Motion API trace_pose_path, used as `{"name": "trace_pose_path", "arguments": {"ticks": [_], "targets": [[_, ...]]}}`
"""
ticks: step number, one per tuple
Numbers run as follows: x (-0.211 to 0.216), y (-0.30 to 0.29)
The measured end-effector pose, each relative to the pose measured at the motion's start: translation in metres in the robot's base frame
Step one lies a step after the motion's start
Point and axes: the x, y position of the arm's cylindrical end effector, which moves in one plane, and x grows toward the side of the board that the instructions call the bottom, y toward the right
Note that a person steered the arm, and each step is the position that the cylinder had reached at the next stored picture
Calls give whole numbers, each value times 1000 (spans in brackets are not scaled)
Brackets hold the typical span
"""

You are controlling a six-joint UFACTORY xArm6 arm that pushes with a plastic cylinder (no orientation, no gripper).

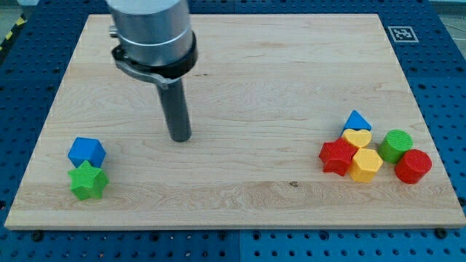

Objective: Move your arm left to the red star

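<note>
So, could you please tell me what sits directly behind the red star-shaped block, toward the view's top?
A yellow heart-shaped block touches the red star-shaped block on its upper right, with a blue triangular block beyond. Their lower edges are covered. My tip stands far left.

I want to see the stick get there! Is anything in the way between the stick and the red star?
No, nothing visible. My tip stands on bare wood, and the board is open from there to the red star at the view's right. The star is the nearest block of its cluster; the yellow hexagon sits just past it.
</note>
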Motion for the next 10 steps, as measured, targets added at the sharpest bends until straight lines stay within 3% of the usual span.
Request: {"name": "trace_pose_path", "arguments": {"ticks": [8, 10], "targets": [[1, 139], [40, 153]]}}
